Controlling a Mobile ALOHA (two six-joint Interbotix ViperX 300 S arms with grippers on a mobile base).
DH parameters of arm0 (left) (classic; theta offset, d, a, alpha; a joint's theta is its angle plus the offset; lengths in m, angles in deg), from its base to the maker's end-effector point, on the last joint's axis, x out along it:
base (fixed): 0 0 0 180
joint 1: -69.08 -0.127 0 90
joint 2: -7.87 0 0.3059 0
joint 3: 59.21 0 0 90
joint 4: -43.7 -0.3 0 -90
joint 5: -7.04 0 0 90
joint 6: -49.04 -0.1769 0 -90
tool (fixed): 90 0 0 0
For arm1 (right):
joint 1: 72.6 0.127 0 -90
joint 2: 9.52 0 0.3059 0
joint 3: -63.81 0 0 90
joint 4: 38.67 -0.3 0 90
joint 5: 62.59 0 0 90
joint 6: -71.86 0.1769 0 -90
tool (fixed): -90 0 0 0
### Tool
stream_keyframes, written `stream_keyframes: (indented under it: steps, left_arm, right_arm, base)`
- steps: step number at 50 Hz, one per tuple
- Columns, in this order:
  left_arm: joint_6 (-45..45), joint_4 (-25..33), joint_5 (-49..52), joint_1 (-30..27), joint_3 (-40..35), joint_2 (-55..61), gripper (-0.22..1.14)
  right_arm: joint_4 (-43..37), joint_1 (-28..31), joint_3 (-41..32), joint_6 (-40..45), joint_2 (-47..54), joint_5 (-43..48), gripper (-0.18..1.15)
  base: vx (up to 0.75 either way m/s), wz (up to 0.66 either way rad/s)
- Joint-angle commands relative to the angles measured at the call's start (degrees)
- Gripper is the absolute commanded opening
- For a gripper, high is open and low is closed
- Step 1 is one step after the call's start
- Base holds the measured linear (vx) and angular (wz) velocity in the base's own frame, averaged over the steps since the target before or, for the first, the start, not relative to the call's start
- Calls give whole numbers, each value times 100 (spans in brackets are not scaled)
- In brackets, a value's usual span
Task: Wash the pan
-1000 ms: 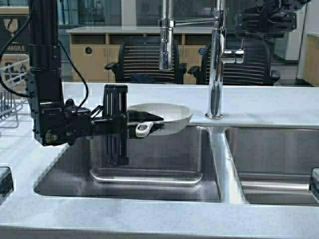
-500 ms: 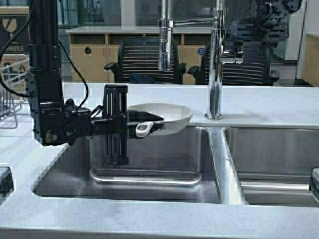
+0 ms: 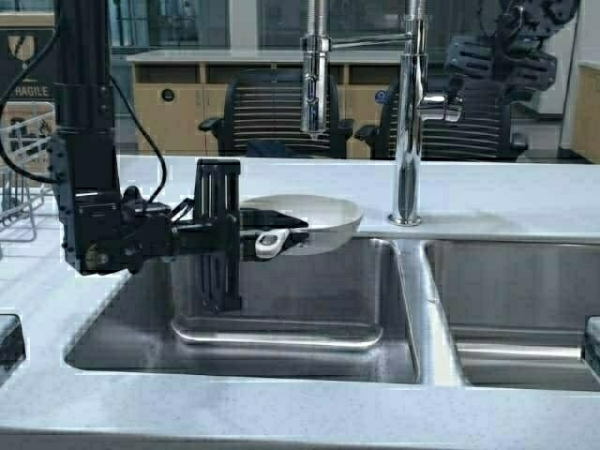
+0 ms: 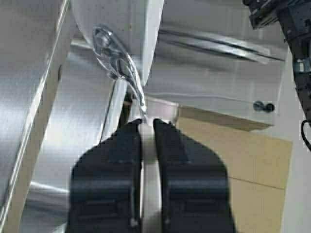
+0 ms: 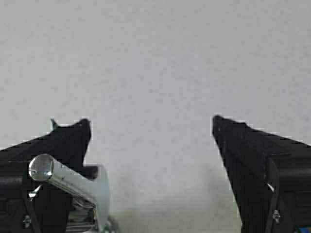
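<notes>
The white pan (image 3: 317, 216) sits level over the back of the left sink basin (image 3: 281, 309), below the faucet's spray head (image 3: 312, 89). My left gripper (image 3: 251, 240) is shut on its cream handle (image 3: 271, 243). In the left wrist view the black fingers (image 4: 116, 165) pinch the handle (image 4: 148, 189), with the pan's underside (image 4: 116, 29) beyond. My right gripper (image 3: 487, 58) is up at the top right, open, just right of the faucet lever (image 3: 441, 105). In the right wrist view its fingers (image 5: 252, 150) stand wide apart, with the lever (image 5: 63, 179) by one of them.
The chrome faucet column (image 3: 407, 141) stands on the counter between the two basins. The right basin (image 3: 516, 300) lies to the right. A wire rack (image 3: 19, 159) stands at far left. Office chairs and cabinets are behind the counter.
My right gripper has shifted slightly right and tilted near the faucet lever. The left gripper and the pan have stayed still.
</notes>
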Motion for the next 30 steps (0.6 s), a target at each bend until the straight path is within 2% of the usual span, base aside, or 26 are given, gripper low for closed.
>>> stream_keyframes:
  steps: [1,30]
  left_arm:
    - [-97,-18,-105,9,-44,-193,2]
    - [-97,-18,-114,9,-88,-176,2]
  right_arm:
    - [-18,-571,70,53,-404,0,104]
    - [-26,-738,316,62,-1230,185,104]
  base:
    - [0,2]
    - [0,1]
